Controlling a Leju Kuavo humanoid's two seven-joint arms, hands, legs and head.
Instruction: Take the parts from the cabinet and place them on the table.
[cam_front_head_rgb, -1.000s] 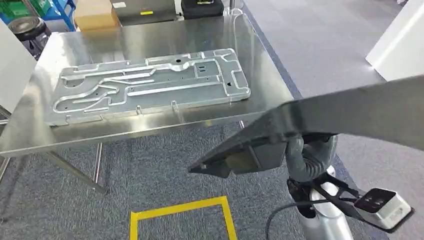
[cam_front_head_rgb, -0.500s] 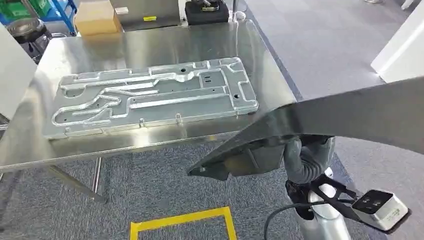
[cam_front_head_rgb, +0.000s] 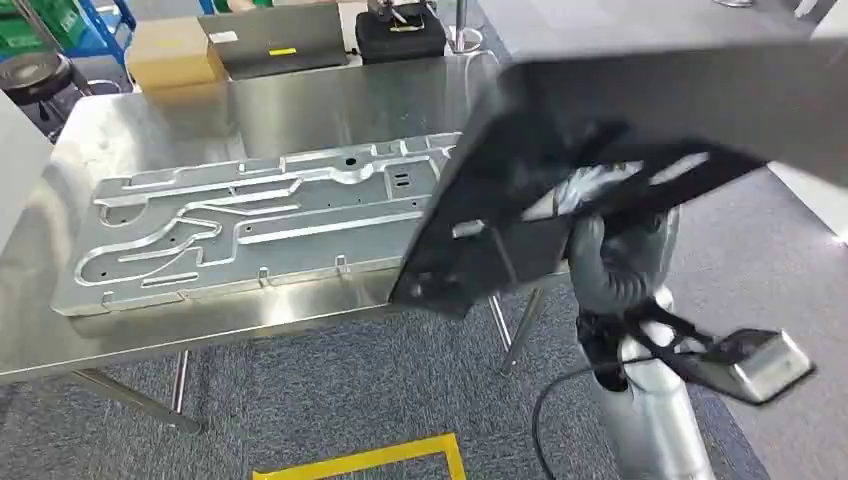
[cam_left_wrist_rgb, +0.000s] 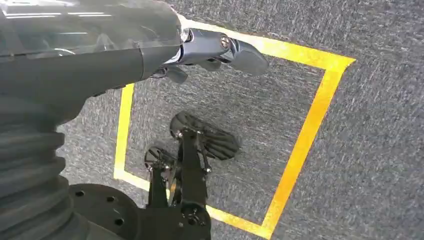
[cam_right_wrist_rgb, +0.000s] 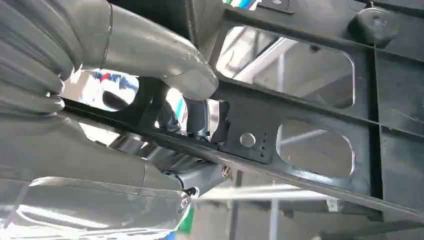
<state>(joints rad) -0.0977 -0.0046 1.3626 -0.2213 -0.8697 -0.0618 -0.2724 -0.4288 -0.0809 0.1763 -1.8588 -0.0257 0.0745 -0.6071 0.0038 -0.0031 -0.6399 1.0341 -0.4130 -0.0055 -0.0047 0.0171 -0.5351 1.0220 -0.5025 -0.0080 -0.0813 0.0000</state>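
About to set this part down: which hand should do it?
Right. The right hand already grips the black frame, held up beside the table and its silver plate. The left hand hangs over the floor, holding nothing.

Cardboard box (cam_front_head_rgb: 168, 52) behind table; yellow tape square (cam_left_wrist_rgb: 300, 145) on carpet.

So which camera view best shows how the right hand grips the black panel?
The right wrist view: the right hand clamps the black panel, thumb over a crossbar. The head view shows the panel hiding the hand. The left wrist view faces the floor.
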